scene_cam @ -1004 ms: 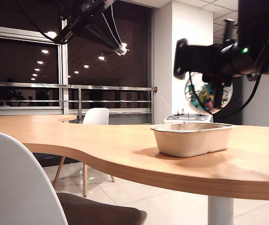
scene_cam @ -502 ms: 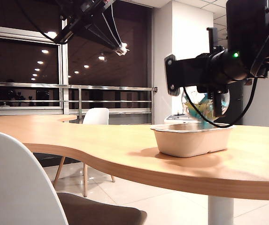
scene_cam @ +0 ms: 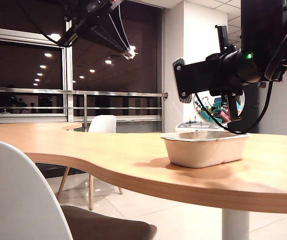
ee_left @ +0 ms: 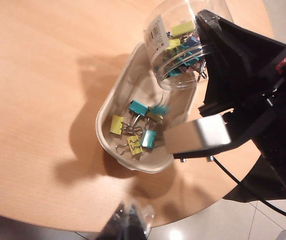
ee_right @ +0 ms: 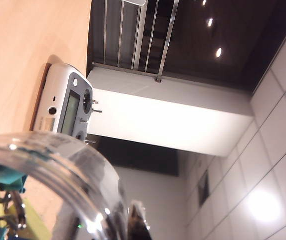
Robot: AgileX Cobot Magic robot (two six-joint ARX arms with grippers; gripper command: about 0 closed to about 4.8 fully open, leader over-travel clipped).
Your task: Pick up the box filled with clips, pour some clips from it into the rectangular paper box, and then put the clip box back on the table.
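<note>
My right gripper (ee_left: pixel 210 75) is clamped on the box filled with clips (ee_left: pixel 180 42), tipped over the rectangular paper box (ee_left: pixel 108 107) where several clips (ee_left: pixel 135 125) already lie. Best to tilt slowly, mouth over the middle. Left gripper (ee_left: pixel 128 222), closed and empty, hangs high above.

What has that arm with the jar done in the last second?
The right gripper swung the clip jar in over the paper box and rolled it over; clips now lie in the box. It keeps its grip on the jar. The box, the table and the raised left gripper stayed put.
</note>
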